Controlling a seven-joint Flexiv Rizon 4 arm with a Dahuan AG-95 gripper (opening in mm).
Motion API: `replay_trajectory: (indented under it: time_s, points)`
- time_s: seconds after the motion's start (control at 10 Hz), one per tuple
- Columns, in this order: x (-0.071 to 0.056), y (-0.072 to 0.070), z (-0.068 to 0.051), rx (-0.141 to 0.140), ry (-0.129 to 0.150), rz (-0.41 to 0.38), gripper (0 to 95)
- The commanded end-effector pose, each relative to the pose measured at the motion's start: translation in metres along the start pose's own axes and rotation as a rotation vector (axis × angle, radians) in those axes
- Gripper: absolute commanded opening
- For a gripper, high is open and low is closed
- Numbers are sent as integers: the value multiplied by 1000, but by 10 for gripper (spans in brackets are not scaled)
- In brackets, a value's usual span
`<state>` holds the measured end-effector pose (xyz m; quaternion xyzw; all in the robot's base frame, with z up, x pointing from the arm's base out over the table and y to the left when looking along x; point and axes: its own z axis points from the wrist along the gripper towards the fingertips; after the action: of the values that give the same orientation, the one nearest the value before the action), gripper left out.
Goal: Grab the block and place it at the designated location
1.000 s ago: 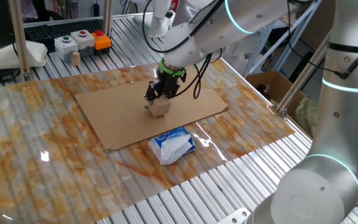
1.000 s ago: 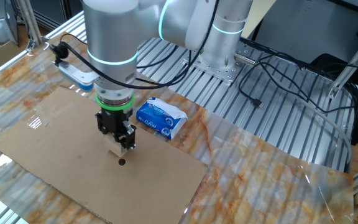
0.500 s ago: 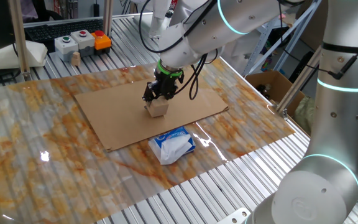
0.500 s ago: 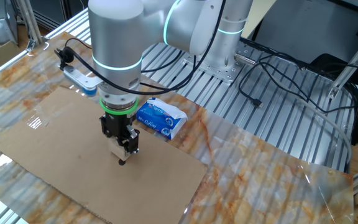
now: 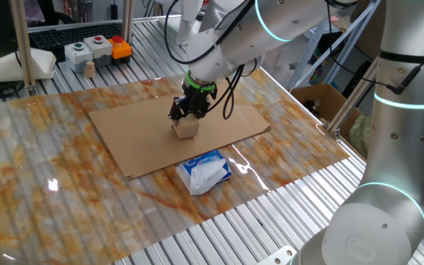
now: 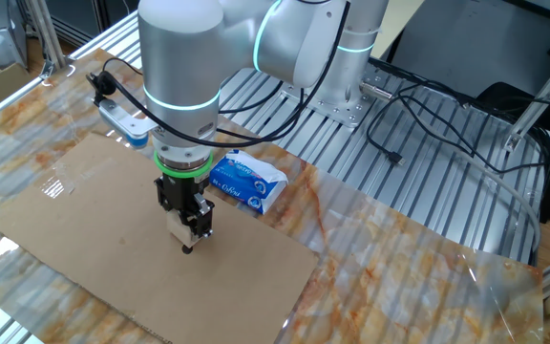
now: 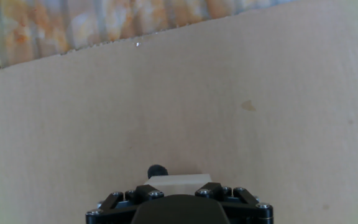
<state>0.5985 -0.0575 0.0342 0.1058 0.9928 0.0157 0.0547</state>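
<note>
Block [image 5: 186,129] sits on the cardboard [image 5: 124,132], clamped between the half-open jaws of the gripper [image 5: 185,118], its edge touching the dot [image 6: 187,249]. A tissue packet [image 5: 205,171] lies at five o'clock, off the sheet, blocking nothing.

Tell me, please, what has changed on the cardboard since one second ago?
The gripper, shut on the block, carried it a little toward the black dot; the block's edge now reaches it. The grip, the cardboard sheet and the tissue packet stayed the same.

blue-and-white tissue packet [image 5: 206,170] — marble tabletop; button box [image 5: 98,49] — bare metal slatted table
</note>
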Motion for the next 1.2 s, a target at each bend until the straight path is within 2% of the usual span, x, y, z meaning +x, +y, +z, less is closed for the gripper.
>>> replay_trajectory:
  time_s: [0.1, 0.2, 0.5, 0.6, 0.8, 0.9, 1.0, 1.2]
  points:
    - [0, 0, 1, -2, 1, 0, 570]
    - [0, 1, 1, -2, 1, 2, 760]
    - [0, 0, 0, -3, 2, 16, 760]
    - [1, -1, -5, -5, 7, 27, 760]
    - [-1, -10, -36, -21, 23, 74, 760]
    - [0, -18, -55, -23, 44, 103, 760]
    - [4, -33, -81, -10, 65, 131, 760]
    - [18, -57, -114, 1, 84, 179, 760]
